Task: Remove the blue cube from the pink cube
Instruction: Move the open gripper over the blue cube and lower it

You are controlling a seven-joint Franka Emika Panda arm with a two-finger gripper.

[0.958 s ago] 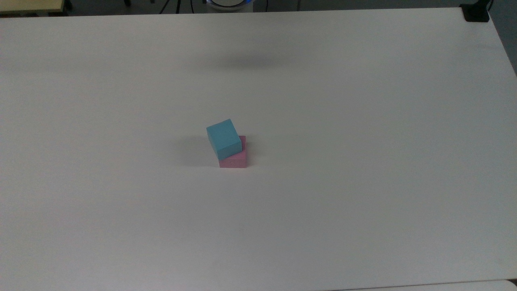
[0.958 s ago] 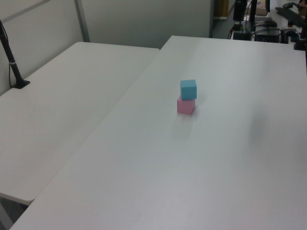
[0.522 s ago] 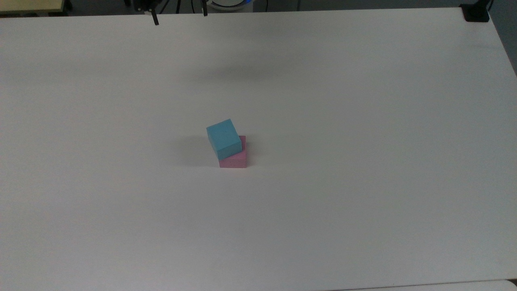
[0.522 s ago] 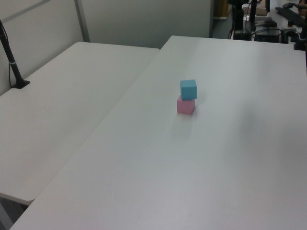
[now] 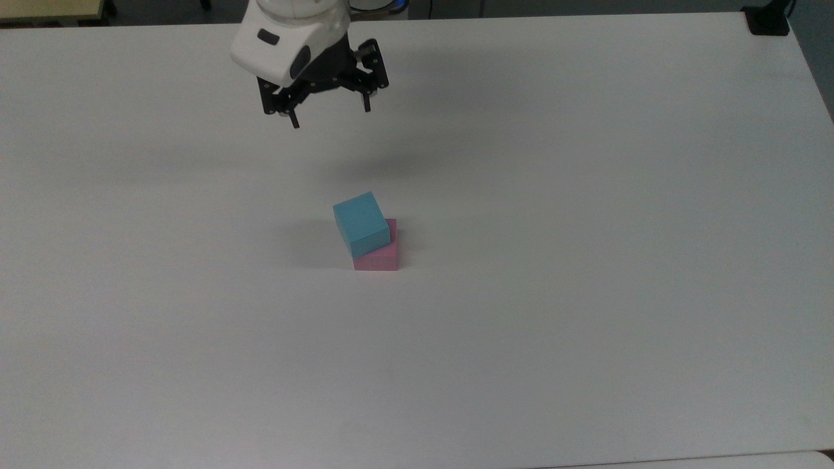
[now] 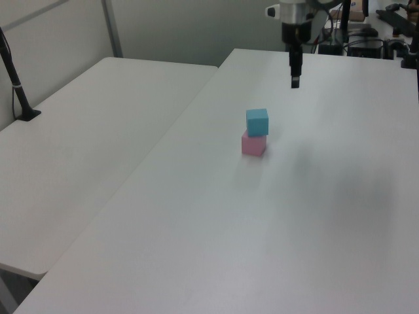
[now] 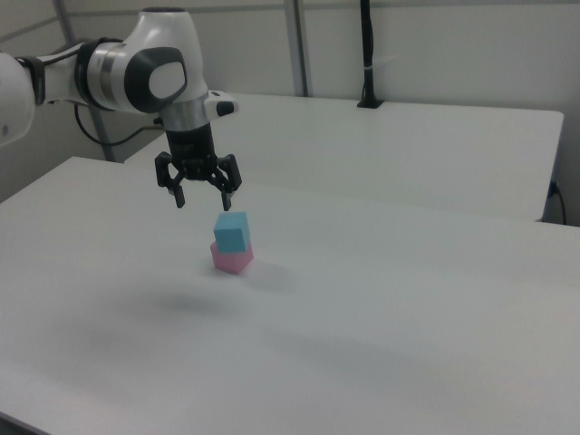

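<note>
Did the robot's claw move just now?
Yes. In the top view the gripper has come down from the table's far edge toward the blue cube, fingers open.

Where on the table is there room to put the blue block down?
Almost anywhere: the table is bare all around the blue cube stacked on the pink cube. In the top view, wide free patches lie to their left, right and below. The open hand hovers above the far side.

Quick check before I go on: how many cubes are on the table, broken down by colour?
Blue cube: 1, resting on top of the pink one
Pink cube: 1, on the table
Total: 2 cubes
</note>
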